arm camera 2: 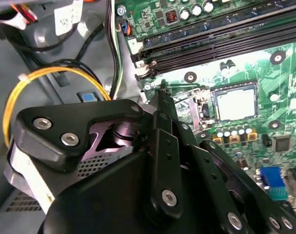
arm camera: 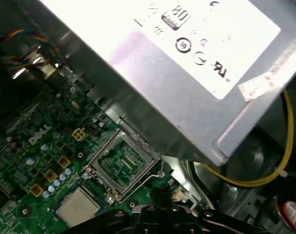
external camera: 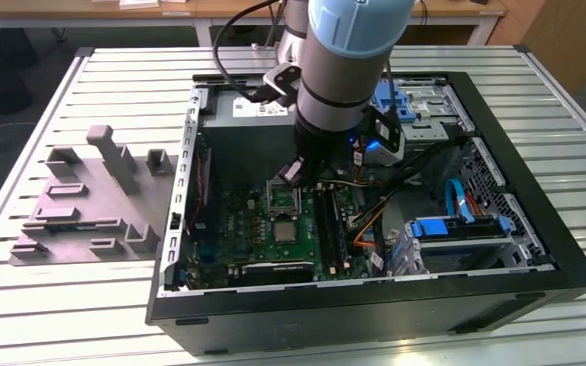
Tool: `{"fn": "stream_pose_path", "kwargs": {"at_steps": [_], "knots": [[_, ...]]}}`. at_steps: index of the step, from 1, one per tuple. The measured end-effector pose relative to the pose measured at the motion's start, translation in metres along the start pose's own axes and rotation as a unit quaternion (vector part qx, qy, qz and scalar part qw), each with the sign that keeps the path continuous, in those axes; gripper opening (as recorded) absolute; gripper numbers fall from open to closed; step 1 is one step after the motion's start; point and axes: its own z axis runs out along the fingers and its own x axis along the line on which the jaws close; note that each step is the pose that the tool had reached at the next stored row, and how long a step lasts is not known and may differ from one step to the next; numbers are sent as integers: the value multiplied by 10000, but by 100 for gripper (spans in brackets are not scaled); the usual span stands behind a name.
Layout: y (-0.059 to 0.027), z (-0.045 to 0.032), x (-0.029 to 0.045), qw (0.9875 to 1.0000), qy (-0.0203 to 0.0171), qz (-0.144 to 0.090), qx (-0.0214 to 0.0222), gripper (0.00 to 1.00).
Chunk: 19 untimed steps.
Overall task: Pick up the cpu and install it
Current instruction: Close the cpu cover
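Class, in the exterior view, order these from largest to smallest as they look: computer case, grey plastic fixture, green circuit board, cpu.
1. computer case
2. grey plastic fixture and green circuit board: look alike; the arm hides part of the board, so unranked
3. cpu

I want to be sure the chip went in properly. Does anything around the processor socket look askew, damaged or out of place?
The cpu looks seated flat and square in its socket, with no visible damage or debris. One thing stands out: the socket's metal retention frame appears flipped open beside the chip, so nothing is clamping it down.
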Motion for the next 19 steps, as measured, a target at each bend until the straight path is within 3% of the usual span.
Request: {"fn": "stream_pose_path", "kwargs": {"at_steps": [2, 5, 7, 10, 13, 14, 16, 17, 19], "knots": [[-2, 9, 1, 9999, 21, -168, -8, 11], [2, 29, -6, 9998, 3, -216, 13, 11], [6, 47, -13, 9998, -10, -218, 4, 11], [5, 72, -18, 9997, -69, -221, -58, 11], [-1, 103, -21, 9997, -101, -223, -91, 11], [-3, 107, -22, 9996, -123, -225, -113, 11], [-3, 112, -23, 9993, -220, -231, -213, 11], [-4, 116, -22, 9991, -250, -233, -244, 11], [-5, 130, -22, 9991, -264, -234, -255, 11]]}}
